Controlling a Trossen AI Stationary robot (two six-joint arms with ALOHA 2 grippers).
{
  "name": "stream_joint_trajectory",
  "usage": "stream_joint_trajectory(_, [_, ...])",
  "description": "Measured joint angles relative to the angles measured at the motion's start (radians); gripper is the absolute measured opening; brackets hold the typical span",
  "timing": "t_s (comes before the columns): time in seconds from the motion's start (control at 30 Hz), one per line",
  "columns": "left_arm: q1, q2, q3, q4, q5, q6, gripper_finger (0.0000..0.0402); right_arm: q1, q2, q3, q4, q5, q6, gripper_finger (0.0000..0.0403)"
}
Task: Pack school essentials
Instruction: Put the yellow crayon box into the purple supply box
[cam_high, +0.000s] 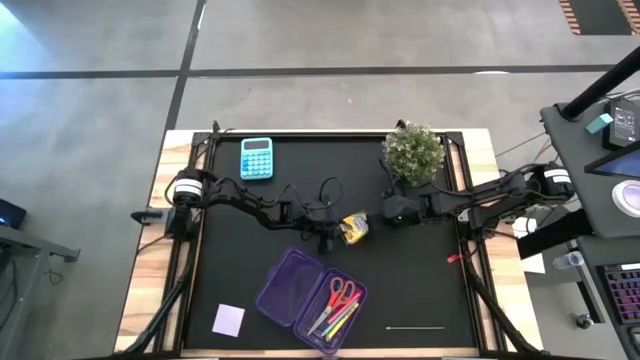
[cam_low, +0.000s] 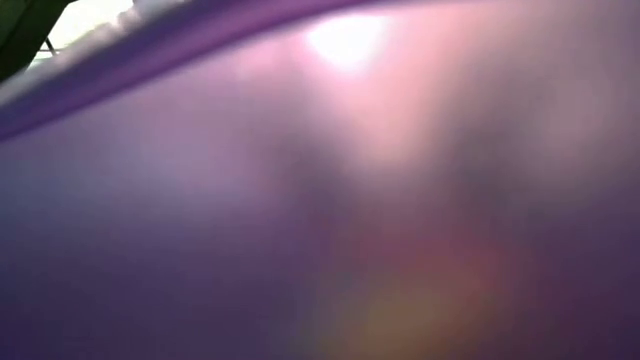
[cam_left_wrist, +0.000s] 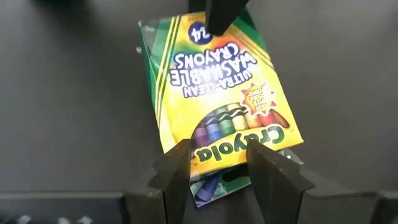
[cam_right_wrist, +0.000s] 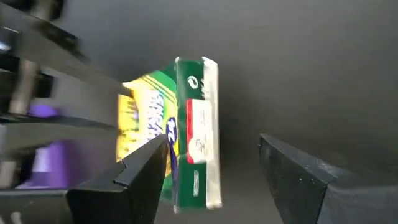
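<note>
The left gripper is over the crayon box's lower end at mid-worktop, its two fingers in front of the yellow carton's face by the brand lettering; the box lies flat with its yellow face up, the purple case lying open just in front of it; a dark finger also shows at the box's far end in the left wrist view, and whether it touches cannot be told. The right gripper waits just beside the box, near the potted plant; its fingers stand open, spread wider than the box's narrow green side and not touching it, seemingly placed to steady or receive the carton. In the case's right-hand half already lie the red-handled scissors and the coloured pens, so packing looks about half done; the lilac note pad sits alone near the front left corner, well apart from both arms; a turquoise calculator rests at the back left. The low view is filled by the case's purple wall, which stands right against that camera and hides the arms.
</note>
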Motion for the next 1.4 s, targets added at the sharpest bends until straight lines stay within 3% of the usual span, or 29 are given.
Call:
stream_joint_trajectory(0.27, [0.0,0.001,-0.003,0.001,0.0,0.0,0.0141,0.0,0.028,-0.009,0.122,-0.013,0.006,0.0237])
stream_joint_trajectory(0.53, [0.0,0.001,-0.004,0.001,-0.013,-0.002,0.0141,0.002,0.167,-0.009,0.319,-0.08,0.024,0.0232])
stream_joint_trajectory(0.67, [0.0,0.001,-0.004,0.0,-0.014,-0.002,0.0141,0.003,0.217,-0.006,0.381,-0.099,0.028,0.0198])
stream_joint_trajectory(1.03, [0.0,-0.009,-0.004,-0.003,-0.018,-0.033,0.0141,0.003,0.235,0.005,0.395,-0.103,0.026,0.0057])
stream_joint_trajectory(1.23, [0.001,-0.078,-0.012,-0.054,-0.026,-0.078,0.0141,0.003,0.233,0.005,0.395,-0.122,0.031,0.0048])
stream_joint_trajectory(1.4, [0.002,-0.209,-0.009,-0.147,-0.029,-0.081,0.0141,0.012,0.201,0.003,0.384,-0.141,0.043,0.0053])
